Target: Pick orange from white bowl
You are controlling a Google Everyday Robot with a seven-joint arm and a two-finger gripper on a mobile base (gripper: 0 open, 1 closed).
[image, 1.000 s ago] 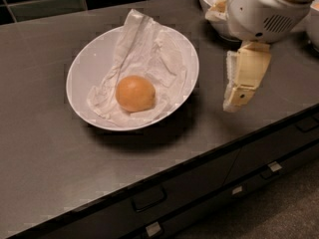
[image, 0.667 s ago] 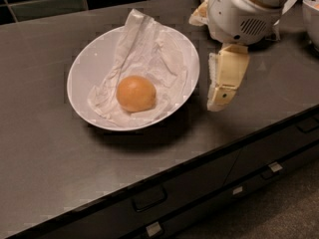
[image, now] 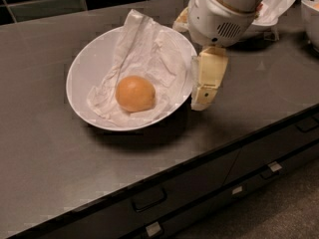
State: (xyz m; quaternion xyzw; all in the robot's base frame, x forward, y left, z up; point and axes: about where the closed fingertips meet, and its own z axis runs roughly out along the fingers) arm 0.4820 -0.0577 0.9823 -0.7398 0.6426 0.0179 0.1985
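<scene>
A dark surface is seen. Left of centre, the white bowl is set on it, lined with a crumpled paper napkin. The orange is found in the bowl on that napkin, near the front rim. Just beside the bowl's right rim, outside it, the gripper is held pointing down above the surface, apart from the orange. It is open. Nothing is seen held in it.
</scene>
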